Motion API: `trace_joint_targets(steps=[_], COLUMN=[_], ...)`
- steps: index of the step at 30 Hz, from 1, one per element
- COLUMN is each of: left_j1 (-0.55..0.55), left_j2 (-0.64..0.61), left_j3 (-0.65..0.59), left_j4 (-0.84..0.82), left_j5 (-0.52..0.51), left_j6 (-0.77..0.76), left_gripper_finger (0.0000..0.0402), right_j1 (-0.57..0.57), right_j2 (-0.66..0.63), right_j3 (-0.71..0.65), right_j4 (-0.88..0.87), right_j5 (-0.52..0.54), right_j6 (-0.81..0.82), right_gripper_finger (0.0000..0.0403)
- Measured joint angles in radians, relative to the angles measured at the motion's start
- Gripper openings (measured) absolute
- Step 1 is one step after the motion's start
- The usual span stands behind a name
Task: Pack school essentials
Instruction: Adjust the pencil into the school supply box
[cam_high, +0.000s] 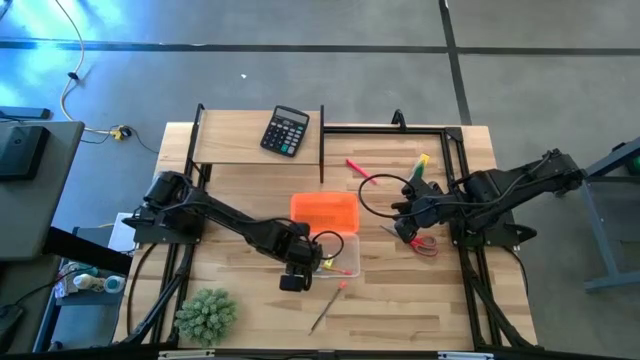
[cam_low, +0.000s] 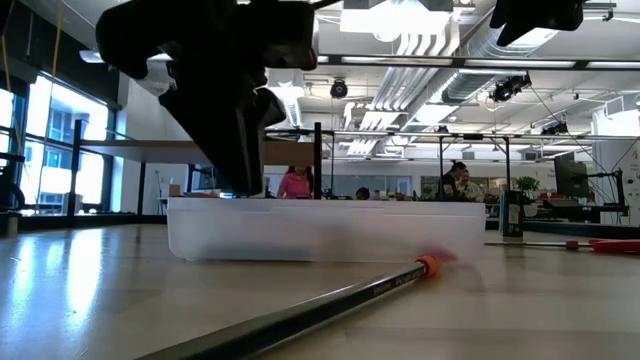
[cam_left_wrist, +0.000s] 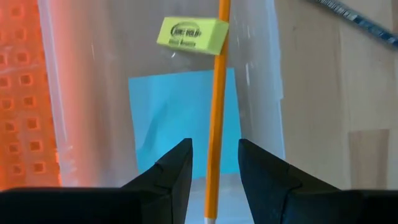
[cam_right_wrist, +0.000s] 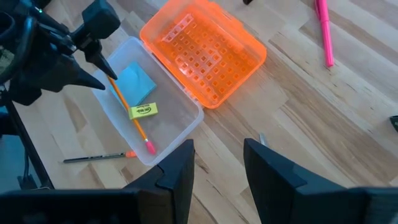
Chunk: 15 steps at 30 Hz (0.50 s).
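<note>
Left gripper (cam_left_wrist: 214, 163) over the clear box (cam_high: 342, 262) near the table's front edge, jaws parted around an orange pencil (cam_left_wrist: 217, 118) lying beside the blue note pad (cam_left_wrist: 180, 118) and eraser (cam_left_wrist: 192, 35). Right gripper (cam_right_wrist: 217, 163) hovering parted and empty near the right edge, above the scissors (cam_high: 422, 243).

The wooden tabletop (cam_high: 240, 300) carries a clear box (cam_high: 345, 256) beside an orange lid (cam_high: 324, 211), a dark pencil (cam_high: 327, 305), pink pen (cam_high: 360, 170), scissors (cam_high: 420, 243), calculator (cam_high: 285, 131) and plant (cam_high: 206, 314).
</note>
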<state>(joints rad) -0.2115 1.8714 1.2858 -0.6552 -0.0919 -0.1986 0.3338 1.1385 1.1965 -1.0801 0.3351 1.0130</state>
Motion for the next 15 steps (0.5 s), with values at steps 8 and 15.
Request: trace_joint_targets(steps=[8,15], left_j1=[0.006,0.023], left_j2=[0.014,0.015], left_j3=[0.001,0.0], left_j4=[0.005,-0.011], left_j5=[-0.001,0.001], left_j6=[0.018,0.032], left_gripper_finger=[0.0117,0.0117], right_j1=[0.0,0.0], right_j2=[0.0,0.0], right_j3=[0.0,0.0], right_j4=[0.0,0.0], right_j5=[-0.001,-0.001], right_j6=[0.0,0.0], right_gripper_finger=[0.0129,0.0129])
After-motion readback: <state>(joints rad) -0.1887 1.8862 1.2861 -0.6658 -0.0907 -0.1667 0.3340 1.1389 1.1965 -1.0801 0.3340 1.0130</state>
